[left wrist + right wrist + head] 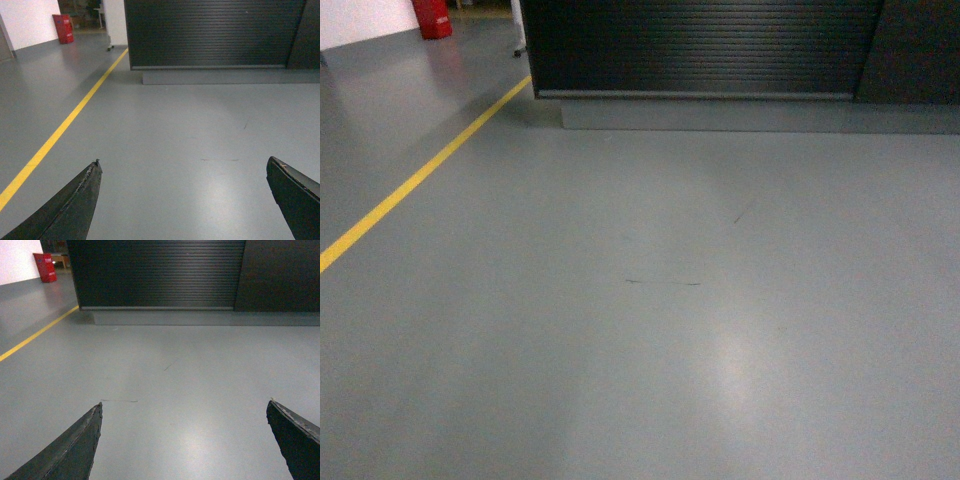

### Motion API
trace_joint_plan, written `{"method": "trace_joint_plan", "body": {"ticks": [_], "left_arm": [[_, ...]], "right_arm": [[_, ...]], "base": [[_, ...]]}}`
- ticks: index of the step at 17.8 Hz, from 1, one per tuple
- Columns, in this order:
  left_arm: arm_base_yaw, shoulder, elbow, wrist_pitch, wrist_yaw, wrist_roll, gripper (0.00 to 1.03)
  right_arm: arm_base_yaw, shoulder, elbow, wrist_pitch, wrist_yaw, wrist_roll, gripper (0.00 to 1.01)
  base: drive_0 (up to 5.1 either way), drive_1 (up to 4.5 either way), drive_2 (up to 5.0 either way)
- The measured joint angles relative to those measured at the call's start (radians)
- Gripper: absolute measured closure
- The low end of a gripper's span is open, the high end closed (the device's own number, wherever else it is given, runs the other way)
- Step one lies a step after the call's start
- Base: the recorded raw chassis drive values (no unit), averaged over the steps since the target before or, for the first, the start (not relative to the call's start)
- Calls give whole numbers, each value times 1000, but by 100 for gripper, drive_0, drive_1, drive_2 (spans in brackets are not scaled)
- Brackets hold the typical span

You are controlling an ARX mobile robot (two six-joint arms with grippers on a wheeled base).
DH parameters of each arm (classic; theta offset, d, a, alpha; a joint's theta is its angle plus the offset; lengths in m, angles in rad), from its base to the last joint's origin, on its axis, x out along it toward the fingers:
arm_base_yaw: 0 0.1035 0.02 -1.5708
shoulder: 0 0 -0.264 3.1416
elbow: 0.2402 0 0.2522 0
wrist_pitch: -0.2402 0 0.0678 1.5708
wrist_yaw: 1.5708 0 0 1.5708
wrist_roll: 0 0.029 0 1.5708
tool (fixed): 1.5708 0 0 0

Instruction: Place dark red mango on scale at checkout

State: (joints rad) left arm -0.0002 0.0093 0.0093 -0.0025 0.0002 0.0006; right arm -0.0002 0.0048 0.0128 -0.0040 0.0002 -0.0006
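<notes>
The checkout (700, 45) is a dark counter with a horizontally slatted front and a grey plinth, standing across the top of the head view; it also fills the top of the left wrist view as the checkout (210, 32) and of the right wrist view as the checkout (155, 272). Its top surface is out of view, so the scale and the dark red mango are not seen. My left gripper (183, 162) is open, with bare floor between its black fingers. My right gripper (185, 405) is open too and holds nothing. Neither gripper shows in the head view.
Grey floor (650, 300) lies between me and the counter. A yellow floor line (415, 180) runs diagonally on the left. A red box (433, 17) stands at the far left by a white wall. A taller dark panel (280, 275) adjoins the counter on the right.
</notes>
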Motion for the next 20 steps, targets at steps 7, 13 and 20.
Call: {"method": "trace_joint_plan", "body": {"ticks": [7,13,20], "left_arm": [[0,0,0,0,0,0,5],[0,0,0,0,0,0,5],[0,0,0,0,0,0,5]], "right_arm": [[0,0,0,0,0,0,3],[0,0,0,0,0,0,3],[0,0,0,0,0,0,3]], "base": [[0,0,0],[0,0,0],[0,0,0]]}}
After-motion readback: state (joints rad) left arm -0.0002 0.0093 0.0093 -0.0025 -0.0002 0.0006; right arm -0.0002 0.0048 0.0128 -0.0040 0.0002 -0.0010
